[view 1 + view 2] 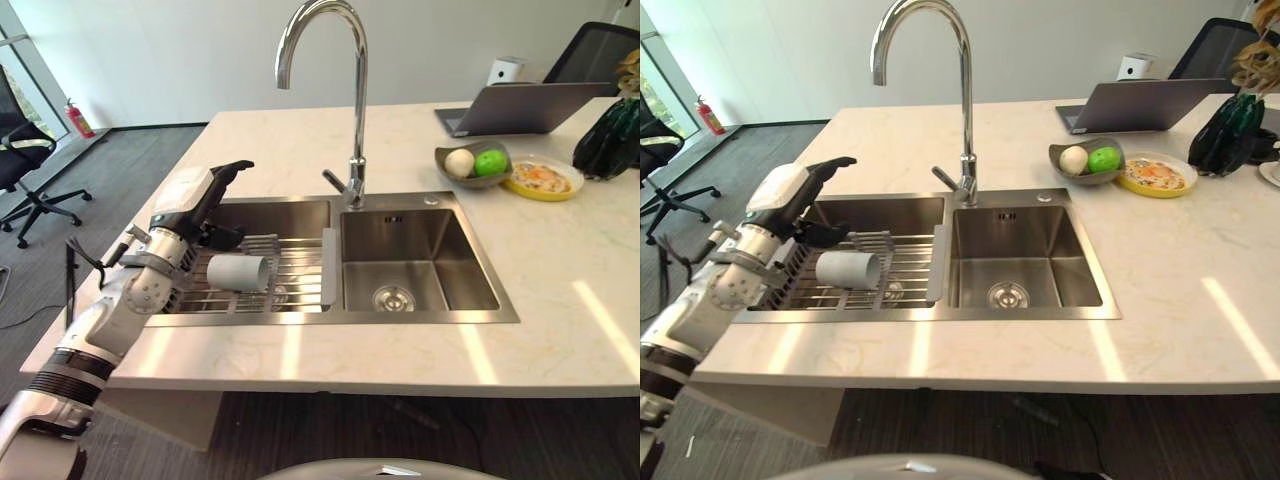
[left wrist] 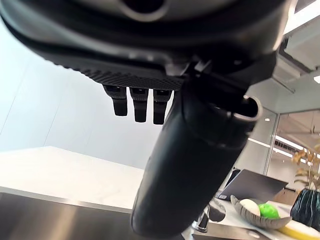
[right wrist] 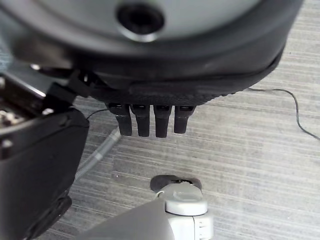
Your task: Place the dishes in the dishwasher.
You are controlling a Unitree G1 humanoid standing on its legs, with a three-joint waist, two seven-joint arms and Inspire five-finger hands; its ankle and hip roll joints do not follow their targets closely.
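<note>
Left hand [image 1: 205,200] above rear left part of sink [image 1: 420,310], fingers straight, thumb spread, holds nothing; white cup [image 1: 238,272] lies on side on wire rack [image 1: 300,275] in sink's left basin, just below and apart from hand; right hand [image 3: 150,117] over grey floor, fingers straight, empty; fruit bowl [image 1: 472,165] behind sink's right basin

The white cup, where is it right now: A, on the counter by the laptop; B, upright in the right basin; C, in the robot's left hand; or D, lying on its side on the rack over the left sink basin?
D: the cup lies on its side on the rack, with the left hand open above it.
</note>
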